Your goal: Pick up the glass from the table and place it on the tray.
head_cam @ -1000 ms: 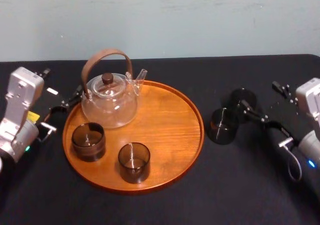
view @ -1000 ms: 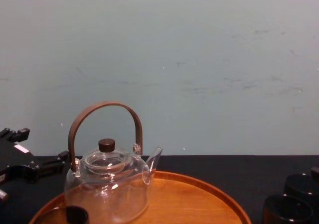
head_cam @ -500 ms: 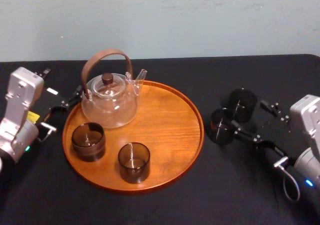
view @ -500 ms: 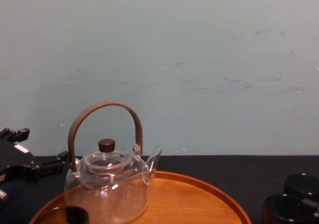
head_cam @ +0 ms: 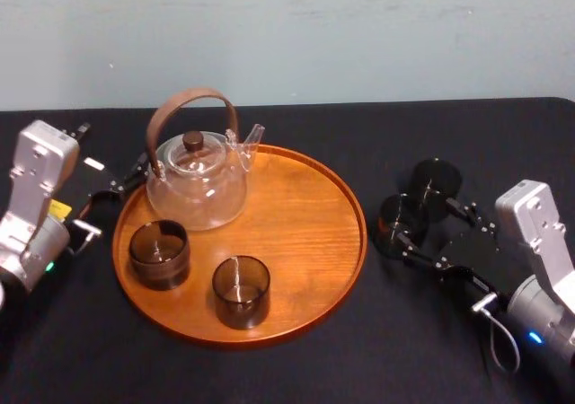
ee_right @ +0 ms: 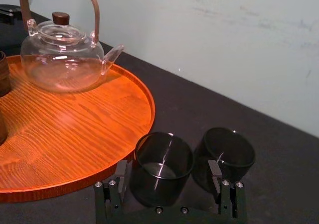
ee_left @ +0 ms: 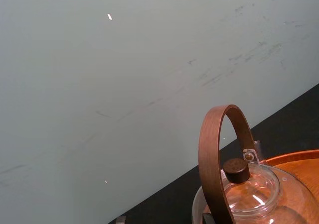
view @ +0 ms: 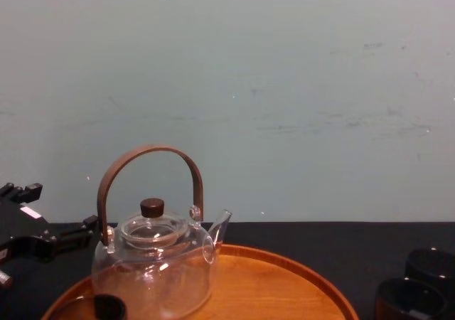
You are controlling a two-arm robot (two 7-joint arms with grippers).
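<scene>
Two dark smoked glasses stand on the black table [head_cam: 296, 377] right of the tray [head_cam: 296, 215]. The glass nearer the tray [head_cam: 395, 224] [ee_right: 163, 167] [view: 409, 300] sits at the tips of my open right gripper [head_cam: 426, 225] [ee_right: 167, 171], one finger on each side and neither touching it. The second glass [head_cam: 437, 185] [ee_right: 230, 154] [view: 431, 263] stands just beyond it. The round orange-brown tray carries a glass teapot [head_cam: 198, 181] and two more dark glasses [head_cam: 159, 253] [head_cam: 241, 290]. My left gripper [head_cam: 117, 187] [view: 67, 238] rests open at the tray's left rim.
The teapot's tall brown handle [head_cam: 191, 108] [ee_left: 219, 154] rises over the tray's back left. Bare wood lies in the tray's right half [head_cam: 305, 233], between the teapot and the rim nearest the table glasses. A pale wall stands behind the table.
My right arm has drawn back toward the table's front, and its open gripper has swung from beside the far glass to line up on the glass nearer the tray. The left arm is still.
</scene>
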